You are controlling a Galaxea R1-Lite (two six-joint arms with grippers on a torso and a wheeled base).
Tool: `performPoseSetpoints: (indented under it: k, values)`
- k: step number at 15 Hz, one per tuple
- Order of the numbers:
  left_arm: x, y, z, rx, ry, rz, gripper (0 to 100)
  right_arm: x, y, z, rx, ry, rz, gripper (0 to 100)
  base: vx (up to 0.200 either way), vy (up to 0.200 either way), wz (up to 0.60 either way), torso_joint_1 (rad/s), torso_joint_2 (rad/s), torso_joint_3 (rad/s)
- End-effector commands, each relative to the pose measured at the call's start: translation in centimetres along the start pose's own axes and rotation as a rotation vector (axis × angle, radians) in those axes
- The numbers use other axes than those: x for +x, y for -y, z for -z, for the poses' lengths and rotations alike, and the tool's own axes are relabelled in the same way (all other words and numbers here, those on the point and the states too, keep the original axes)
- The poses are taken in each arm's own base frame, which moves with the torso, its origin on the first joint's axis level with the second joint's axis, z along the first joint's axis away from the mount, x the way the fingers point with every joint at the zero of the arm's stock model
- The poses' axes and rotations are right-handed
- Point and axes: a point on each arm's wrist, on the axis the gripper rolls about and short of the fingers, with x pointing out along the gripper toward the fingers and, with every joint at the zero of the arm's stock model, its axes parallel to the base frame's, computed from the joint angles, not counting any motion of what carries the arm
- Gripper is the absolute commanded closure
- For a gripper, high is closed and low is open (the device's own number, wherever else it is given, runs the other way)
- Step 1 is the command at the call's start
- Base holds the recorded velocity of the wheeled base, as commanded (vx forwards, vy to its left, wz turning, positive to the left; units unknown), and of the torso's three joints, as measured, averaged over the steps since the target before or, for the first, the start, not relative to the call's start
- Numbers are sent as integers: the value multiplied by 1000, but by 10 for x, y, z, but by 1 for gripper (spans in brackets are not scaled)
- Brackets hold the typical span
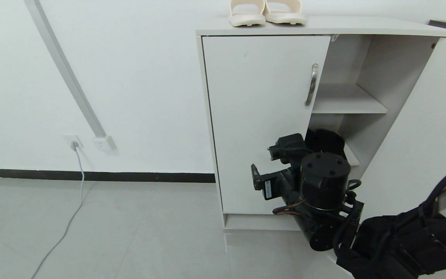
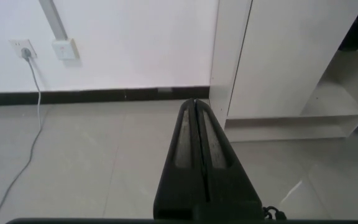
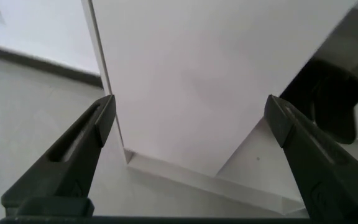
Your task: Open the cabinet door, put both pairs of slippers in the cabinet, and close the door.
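In the head view, a white wooden two-door cabinet is standing against the wall. Its left door is sitting shut behind a curved silver handle, and its right door is hanging wide open. A pair of cream plastic slippers is resting on the cabinet's top, side by side at the front edge. A pair of black slippers is lying on a lower shelf inside, partly hidden by the black right arm in front of the opening.

In the left wrist view, the left pincer is hanging over the grey tiled floor with its fingers pressed together (no gap showing), near the cabinet's foot.

In the right wrist view, the right pincer is gaping wide, its fingers framing the shut door's lower corner — the black slippers are lying just inside the opening beside it.
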Motion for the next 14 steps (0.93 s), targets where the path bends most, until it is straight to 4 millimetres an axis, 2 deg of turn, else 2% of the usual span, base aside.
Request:
performPoseSetpoints:
  k: [1,5,14]
  values:
    - [0,0,0,0,1,-1,100,0,0,1,-1,-1,1,0,0,0,0,36,-300,-364]
    - [0,0,0,0,1,-1,100,1,0,1,-1,-1,3,0,0,0,0,54,-533,-358]
    - [0,0,0,-1,1,-2,100,6,-2,3,-2,-2,6,0,0,0,0,144,-472,-332]
